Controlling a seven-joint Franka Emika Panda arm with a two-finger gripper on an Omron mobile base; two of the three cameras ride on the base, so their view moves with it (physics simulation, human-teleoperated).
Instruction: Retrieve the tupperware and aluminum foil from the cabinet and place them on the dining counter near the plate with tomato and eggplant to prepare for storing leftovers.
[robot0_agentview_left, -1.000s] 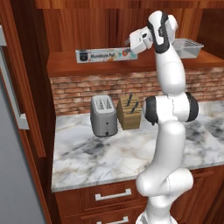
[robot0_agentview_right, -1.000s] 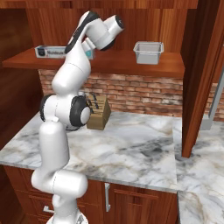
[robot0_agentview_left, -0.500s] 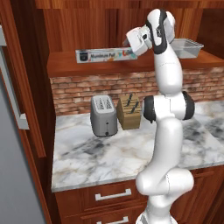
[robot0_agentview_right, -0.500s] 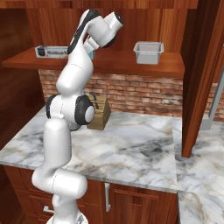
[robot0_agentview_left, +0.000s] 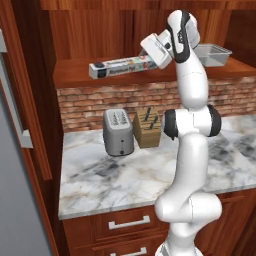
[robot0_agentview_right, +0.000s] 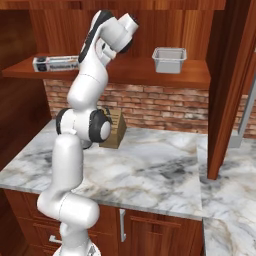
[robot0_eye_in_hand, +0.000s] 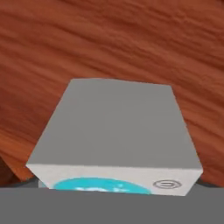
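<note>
The aluminum foil (robot0_agentview_left: 120, 66) carton lies lengthwise on the cabinet's open wooden shelf (robot0_agentview_left: 70, 80), dark end to the left. My gripper (robot0_agentview_left: 149, 57) is at its right end, touching or nearly touching it; the fingers are hidden. From the right base the aluminum foil (robot0_agentview_right: 55, 63) shows left of my arm. In the hand view the carton's end (robot0_eye_in_hand: 118, 131) sits very close, with wood behind it. The tupperware (robot0_agentview_left: 212, 54) stands further right on the same shelf, apart from the arm, and the right base view has the tupperware (robot0_agentview_right: 169, 59) too.
Below the shelf, a toaster (robot0_agentview_left: 118, 132) and a knife block (robot0_agentview_left: 147, 127) stand on a marble counter (robot0_agentview_left: 130, 175) against a brick wall. A tall wooden panel (robot0_agentview_right: 230, 85) rises on the right, and a grey appliance door (robot0_agentview_left: 10, 175) on the left.
The wrist has shifted slightly at the carton's right end. The carton has shifted and turned slightly on the shelf, and the tupperware stays where it was.
</note>
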